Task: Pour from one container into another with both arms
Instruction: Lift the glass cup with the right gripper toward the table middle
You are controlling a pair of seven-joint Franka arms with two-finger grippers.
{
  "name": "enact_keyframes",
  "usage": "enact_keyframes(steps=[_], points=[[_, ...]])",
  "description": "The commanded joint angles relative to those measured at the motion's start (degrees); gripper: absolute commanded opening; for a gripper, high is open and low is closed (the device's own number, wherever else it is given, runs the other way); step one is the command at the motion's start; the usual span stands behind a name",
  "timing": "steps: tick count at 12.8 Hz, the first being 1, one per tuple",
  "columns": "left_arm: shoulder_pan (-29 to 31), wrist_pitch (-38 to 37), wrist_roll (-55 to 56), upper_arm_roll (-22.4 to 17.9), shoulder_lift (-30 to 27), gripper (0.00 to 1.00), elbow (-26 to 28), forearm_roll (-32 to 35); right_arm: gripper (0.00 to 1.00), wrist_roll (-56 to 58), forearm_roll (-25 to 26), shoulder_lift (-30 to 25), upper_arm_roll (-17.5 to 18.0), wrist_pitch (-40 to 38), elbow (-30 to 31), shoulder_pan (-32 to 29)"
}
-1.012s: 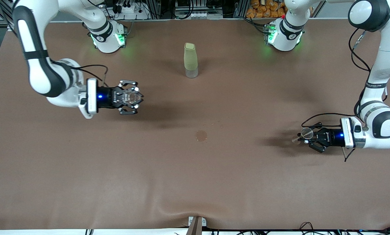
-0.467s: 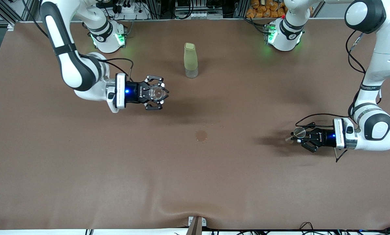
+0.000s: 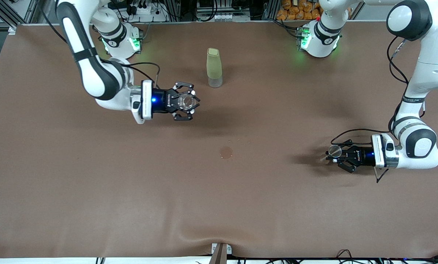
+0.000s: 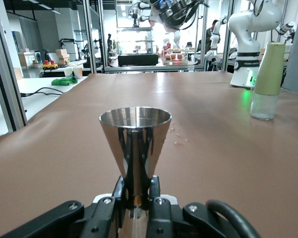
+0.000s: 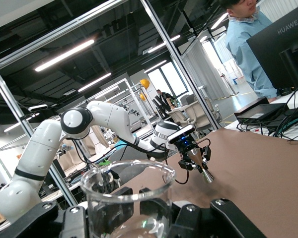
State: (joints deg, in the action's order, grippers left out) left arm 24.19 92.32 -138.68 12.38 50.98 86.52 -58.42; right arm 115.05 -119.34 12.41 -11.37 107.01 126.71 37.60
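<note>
My right gripper (image 3: pixel 186 101) is shut on the clear glass cup (image 3: pixel 185 101), held upright over the table beside the green bottle, on the right arm's side of it. In the right wrist view the cup (image 5: pixel 129 198) fills the space between the fingers. My left gripper (image 3: pixel 335 154) is shut on the narrow waist of the silvery metal jigger (image 3: pixel 334 150), low over the table toward the left arm's end. In the left wrist view the jigger (image 4: pixel 135 141) stands upright with its wide mouth up. The two containers are far apart.
A tall pale-green bottle (image 3: pixel 214 68) stands mid-table, nearer the robots' bases; it also shows in the left wrist view as the bottle (image 4: pixel 268 74). A round stain (image 3: pixel 225 152) marks the brown table cover (image 3: pixel 131 190) between the grippers.
My right arm has carried the cup toward the left arm's end, close to the bottle. My left gripper has shifted the jigger slightly toward the right arm's end.
</note>
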Motion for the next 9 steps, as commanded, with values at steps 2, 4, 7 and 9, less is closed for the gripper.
enact_keyframes(steps=[2, 4, 7, 9], points=[[-0.64, 1.19, -1.86, 0.28, 0.43, 0.00, 0.05, -0.03, 0.00, -0.44, -2.91, 0.60, 2.40, 3.82, -2.25, 0.55], [-0.64, 1.28, -1.86, 0.28, 0.43, 0.00, -0.04, -0.03, 0.00, -0.35, -3.26, 0.78, 2.49, 3.82, -2.34, 0.63], [-0.73, 1.54, -1.86, 0.28, 0.34, 0.00, -0.04, -0.29, 0.00, -0.26, -3.35, 1.39, 2.49, 3.91, -2.52, 0.63], [-1.16, 1.54, -1.86, 0.28, 0.34, 0.00, -0.04, -0.90, 0.00, -0.26, -5.01, 1.57, 2.49, 3.91, -2.52, 1.42]])
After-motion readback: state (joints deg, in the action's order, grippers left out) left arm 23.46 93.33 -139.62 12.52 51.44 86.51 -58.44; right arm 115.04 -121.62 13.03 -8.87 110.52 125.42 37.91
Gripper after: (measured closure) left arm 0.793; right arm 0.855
